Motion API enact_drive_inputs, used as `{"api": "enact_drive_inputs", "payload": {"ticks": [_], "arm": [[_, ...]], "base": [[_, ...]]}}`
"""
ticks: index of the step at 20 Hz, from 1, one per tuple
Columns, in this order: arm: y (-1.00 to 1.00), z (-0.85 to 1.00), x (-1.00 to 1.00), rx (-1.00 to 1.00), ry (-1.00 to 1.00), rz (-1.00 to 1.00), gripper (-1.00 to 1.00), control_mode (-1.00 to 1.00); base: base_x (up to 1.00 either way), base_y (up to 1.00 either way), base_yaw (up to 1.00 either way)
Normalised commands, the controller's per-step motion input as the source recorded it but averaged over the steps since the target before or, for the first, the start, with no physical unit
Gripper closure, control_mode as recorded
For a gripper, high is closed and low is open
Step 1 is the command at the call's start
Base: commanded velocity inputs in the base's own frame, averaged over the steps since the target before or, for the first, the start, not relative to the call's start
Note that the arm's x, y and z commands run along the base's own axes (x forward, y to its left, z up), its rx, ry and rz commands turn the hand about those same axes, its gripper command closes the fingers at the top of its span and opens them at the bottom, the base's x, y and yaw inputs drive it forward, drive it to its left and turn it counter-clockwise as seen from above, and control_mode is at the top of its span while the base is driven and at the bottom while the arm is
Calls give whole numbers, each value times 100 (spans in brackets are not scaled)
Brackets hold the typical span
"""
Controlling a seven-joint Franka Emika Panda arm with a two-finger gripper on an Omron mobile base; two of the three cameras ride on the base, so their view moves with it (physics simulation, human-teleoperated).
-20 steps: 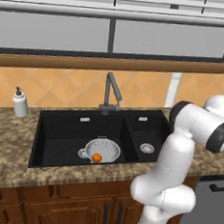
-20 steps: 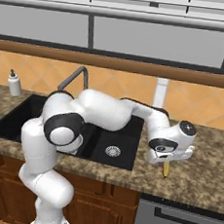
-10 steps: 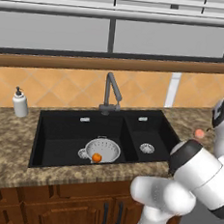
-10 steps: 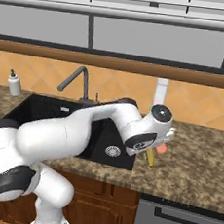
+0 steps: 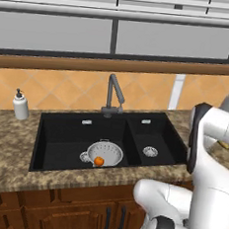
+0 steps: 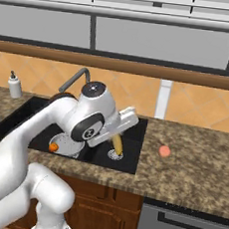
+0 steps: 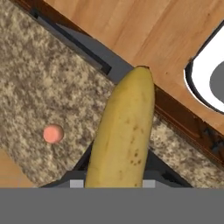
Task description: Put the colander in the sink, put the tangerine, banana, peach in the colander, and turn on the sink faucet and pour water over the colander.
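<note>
Pinched between the gripper's [image 6: 117, 141] two jaws is the banana [image 6: 117, 145], hanging tip-down in the right base view over the narrower right basin of the sink [image 6: 134, 138], clear of the counter [image 6: 195, 170]; in the hand view the banana [image 7: 122, 135] runs straight out from between the dark finger tips, speckled with small brown spots. Inside the wider left basin sits the colander [image 5: 103, 153], near the front wall, with the tangerine [image 5: 98, 161] resting in it at its front edge; the sink faucet [image 5: 113, 94] stands at the back rim of the sink [image 5: 60, 131], between the two basins, its spout angled over the left one. On the counter to the right of the sink lies the peach [image 6: 164, 151], well apart from the basin edge; a white soap dispenser [image 5: 21, 105] stands at the counter's back left, beside the sink's left corner.
</note>
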Motion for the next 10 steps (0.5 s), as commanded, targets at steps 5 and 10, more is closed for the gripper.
{"api": "enact_drive_inputs", "payload": {"ticks": [5, 10], "arm": [[96, 69, -57, 0, 5, 0, 100, -100], [97, 19, -38, -2, 0, 0, 100, -100]], "base": [[0, 0, 0], [0, 0, 0]]}}
